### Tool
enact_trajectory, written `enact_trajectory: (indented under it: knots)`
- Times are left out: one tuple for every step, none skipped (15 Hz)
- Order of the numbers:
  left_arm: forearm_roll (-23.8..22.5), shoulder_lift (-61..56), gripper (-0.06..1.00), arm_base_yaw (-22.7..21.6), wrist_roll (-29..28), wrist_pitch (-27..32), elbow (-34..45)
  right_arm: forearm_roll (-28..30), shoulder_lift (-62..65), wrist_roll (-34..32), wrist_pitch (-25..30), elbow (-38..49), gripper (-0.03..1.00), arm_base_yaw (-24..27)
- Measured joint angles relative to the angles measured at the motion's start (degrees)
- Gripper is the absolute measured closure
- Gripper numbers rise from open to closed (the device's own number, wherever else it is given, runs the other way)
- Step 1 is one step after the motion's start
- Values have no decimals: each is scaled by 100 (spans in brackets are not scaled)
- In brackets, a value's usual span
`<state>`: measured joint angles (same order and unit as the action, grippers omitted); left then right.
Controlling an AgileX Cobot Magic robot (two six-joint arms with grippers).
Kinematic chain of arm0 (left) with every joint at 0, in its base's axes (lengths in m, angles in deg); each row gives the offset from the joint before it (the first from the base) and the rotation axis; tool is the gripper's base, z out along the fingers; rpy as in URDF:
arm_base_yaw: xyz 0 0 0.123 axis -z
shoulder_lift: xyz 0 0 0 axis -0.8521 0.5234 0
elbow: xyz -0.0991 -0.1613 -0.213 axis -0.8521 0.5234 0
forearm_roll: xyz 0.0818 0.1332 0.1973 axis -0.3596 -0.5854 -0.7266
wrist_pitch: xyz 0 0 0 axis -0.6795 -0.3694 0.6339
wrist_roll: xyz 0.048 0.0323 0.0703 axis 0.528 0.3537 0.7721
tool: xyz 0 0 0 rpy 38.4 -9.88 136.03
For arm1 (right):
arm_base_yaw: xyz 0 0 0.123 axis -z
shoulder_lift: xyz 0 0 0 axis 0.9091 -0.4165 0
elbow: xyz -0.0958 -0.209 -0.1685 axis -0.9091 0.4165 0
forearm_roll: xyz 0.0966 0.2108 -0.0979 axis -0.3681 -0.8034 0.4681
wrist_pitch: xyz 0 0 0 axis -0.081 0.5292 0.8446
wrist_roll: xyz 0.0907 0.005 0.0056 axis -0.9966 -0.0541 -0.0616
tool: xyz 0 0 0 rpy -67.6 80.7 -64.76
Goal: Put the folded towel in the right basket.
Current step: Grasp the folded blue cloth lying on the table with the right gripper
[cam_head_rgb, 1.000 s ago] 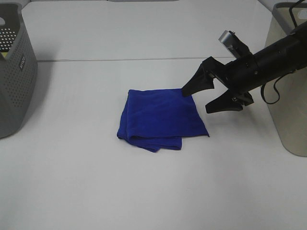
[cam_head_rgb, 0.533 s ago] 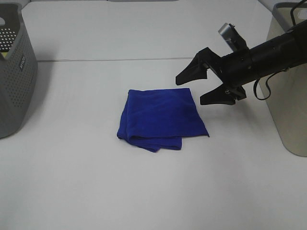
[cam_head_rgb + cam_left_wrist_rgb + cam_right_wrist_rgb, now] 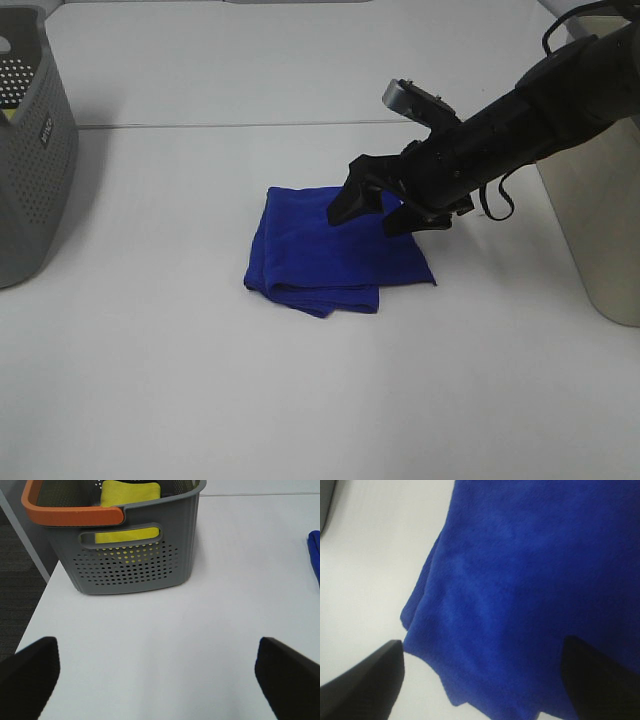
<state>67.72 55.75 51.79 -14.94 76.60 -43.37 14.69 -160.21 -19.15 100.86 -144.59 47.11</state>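
Observation:
A folded blue towel lies flat on the white table in the middle of the exterior high view. It fills the right wrist view, and its edge shows in the left wrist view. My right gripper is open, its fingers spread over the towel's right part, just above it. The right basket, grey-beige, stands at the right edge. My left gripper is open over bare table and holds nothing; it is out of the exterior high view.
A grey perforated basket stands at the left edge; in the left wrist view it has an orange handle and a yellow cloth inside. The table's left edge drops to dark floor.
My right gripper has moved left and down from beside the towel's right corner to over the towel, still open. The towel has not moved.

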Motion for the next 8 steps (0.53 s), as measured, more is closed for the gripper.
enact_trajectory:
  knots:
    - [0, 0, -5, 0, 0, 0, 0, 0, -17, -29, -160, 0, 15, 0]
    - [0, 0, -5, 0, 0, 0, 0, 11, -80, -34, -309, 0, 15, 0]
    - [0, 0, -5, 0, 0, 0, 0, 17, -178, -46, -361, 0, 15, 0]
    - [0, 0, -5, 0, 0, 0, 0, 17, -275, -103, -367, 0, 15, 0]
    - [0, 0, -5, 0, 0, 0, 0, 23, -378, -212, -372, 0, 15, 0]
    - [0, 0, -5, 0, 0, 0, 0, 23, -407, -275, -372, 0, 15, 0]
    - [0, 0, -5, 0, 0, 0, 0, 23, -464, -315, -372, 0, 15, 0]
    - [0, 0, -5, 0, 0, 0, 0, 23, -464, -332, -458, 0, 12, 0]
